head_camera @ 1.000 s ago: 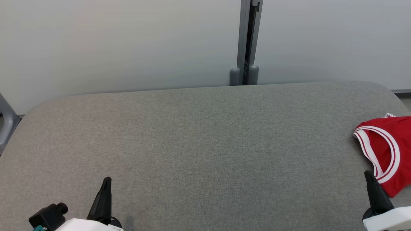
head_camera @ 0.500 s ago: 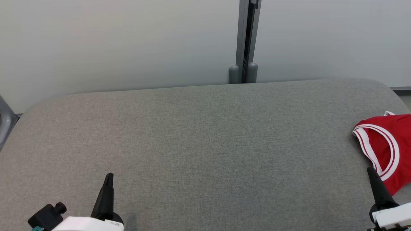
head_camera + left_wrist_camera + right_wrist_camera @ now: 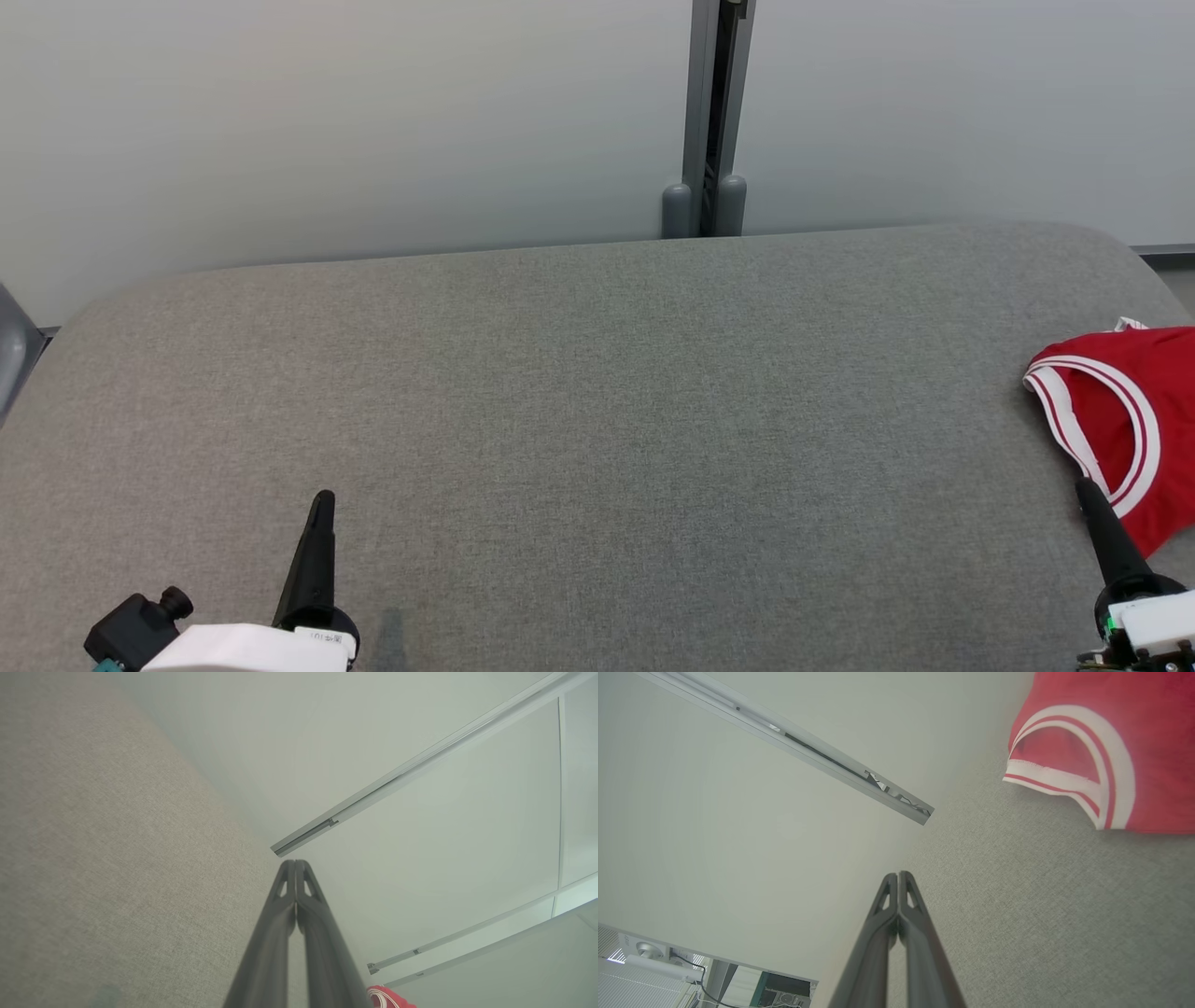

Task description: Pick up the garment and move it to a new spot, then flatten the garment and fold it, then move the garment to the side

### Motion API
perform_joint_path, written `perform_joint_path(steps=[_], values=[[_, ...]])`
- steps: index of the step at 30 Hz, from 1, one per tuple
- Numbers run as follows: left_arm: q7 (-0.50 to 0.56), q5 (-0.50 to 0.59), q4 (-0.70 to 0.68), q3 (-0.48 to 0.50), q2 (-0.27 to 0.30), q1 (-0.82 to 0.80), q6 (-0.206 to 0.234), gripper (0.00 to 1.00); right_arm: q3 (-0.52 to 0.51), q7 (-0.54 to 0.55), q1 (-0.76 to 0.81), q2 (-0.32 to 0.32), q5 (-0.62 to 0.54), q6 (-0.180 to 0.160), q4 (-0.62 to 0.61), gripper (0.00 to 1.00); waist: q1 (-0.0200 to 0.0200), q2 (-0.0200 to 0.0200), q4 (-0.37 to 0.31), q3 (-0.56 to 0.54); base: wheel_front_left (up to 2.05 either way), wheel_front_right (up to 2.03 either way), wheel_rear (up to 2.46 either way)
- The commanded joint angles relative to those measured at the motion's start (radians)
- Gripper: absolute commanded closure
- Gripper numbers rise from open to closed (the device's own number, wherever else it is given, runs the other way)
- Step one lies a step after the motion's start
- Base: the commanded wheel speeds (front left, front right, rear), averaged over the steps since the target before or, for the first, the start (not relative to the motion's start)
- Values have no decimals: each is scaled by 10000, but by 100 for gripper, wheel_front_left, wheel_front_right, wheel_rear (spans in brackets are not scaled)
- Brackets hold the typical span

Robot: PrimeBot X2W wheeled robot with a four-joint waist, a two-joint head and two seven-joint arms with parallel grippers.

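A red garment with white-and-red striped trim lies at the right edge of the grey fabric table, partly cut off by the head view. It fills the upper right of the right wrist view, garment, and a sliver of the garment peeks in at the bottom of the left wrist view. My right gripper is shut and empty, its tip just beside the garment's lower trim. My left gripper stands shut and empty near the front left of the table.
A pale partition wall runs behind the table, with a grey metal post at its middle. A grey frame piece shows at the far left edge. The table's wide middle is bare grey cloth.
The head camera has drifted slightly, so the whole picture sits a little higher. Both grippers reach a touch further up the table; the right one has also edged rightwards. The garment lies as before.
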Motion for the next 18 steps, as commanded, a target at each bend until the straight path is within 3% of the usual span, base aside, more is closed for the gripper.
perform_joint_path(steps=[1,18], values=[[-60,-290,-120,81,22,-281,-102,100,-116,122,-256,-101,365,1,-13,100,0,-1,-8,13,0,0,0],[-75,-1613,-146,112,-192,-379,-332,100,-410,585,-471,-106,1853,1,220,100,0,-1,-65,111,0,0,0]])
